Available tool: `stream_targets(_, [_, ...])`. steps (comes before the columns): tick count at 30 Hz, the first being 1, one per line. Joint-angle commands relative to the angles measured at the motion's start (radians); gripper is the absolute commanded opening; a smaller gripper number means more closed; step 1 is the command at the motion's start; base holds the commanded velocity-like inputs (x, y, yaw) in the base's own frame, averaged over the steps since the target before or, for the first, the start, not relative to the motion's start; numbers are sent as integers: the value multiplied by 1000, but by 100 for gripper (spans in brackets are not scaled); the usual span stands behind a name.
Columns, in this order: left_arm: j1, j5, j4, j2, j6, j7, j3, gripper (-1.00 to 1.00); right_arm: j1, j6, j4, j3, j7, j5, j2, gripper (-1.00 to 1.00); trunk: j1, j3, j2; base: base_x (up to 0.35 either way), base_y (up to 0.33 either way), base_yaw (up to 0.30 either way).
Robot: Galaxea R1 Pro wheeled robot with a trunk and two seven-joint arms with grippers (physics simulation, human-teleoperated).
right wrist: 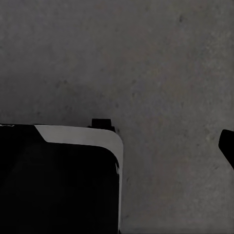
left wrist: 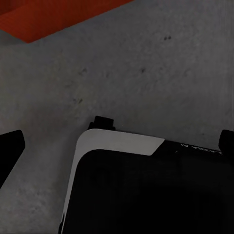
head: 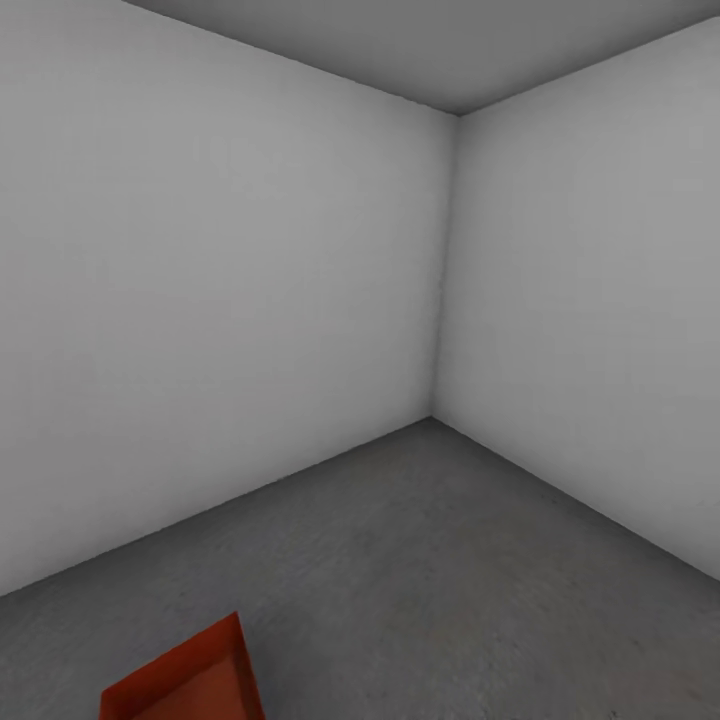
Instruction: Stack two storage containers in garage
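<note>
A red-orange storage container (head: 188, 678) lies on the garage's dark grey concrete floor (head: 450, 580) at the bottom left of the head view, cut off by the frame edge. In the left wrist view a corner of this container (left wrist: 53, 17) shows beyond my base. My left gripper (left wrist: 117, 146) hangs open over bare floor, apart from the container, with its dark fingertips (left wrist: 10, 148) spread wide and nothing between them. My right gripper (right wrist: 117, 146) is also open and empty over bare floor, with one fingertip (right wrist: 227, 148) at the picture's edge.
Two plain white walls (head: 220, 320) meet in a corner (head: 440, 300) ahead, with grey floor running up to them. My black and white base (left wrist: 141, 190) sits below the left gripper, and the base (right wrist: 58, 180) also shows below the right one.
</note>
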Motion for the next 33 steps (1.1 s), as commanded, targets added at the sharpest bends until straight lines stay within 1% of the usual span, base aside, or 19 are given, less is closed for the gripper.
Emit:
stream_targets(1, [-1,7,1,0,-3,1,-9,100,-1,-5,3,-8,-4,11,-1,100,0,-1,-1,0,0,-2])
stream_targets(3, [-1,8,1,0,-3,1,-8,100,-2,-10,3,-8,-4,10,-1,100,0,-1,-1,0,0,-47])
stream_targets(8, [-1,9,1,0,-3,1,-8,100,-1,-13,3,-8,-4,9,-1,100,0,0,-1,0,0,-232])
stream_targets(33, [-1,8,1,0,-3,2,-9,100,-1,-13,3,-10,-4,9,-3,100,0,2,-1,0,0,-280])
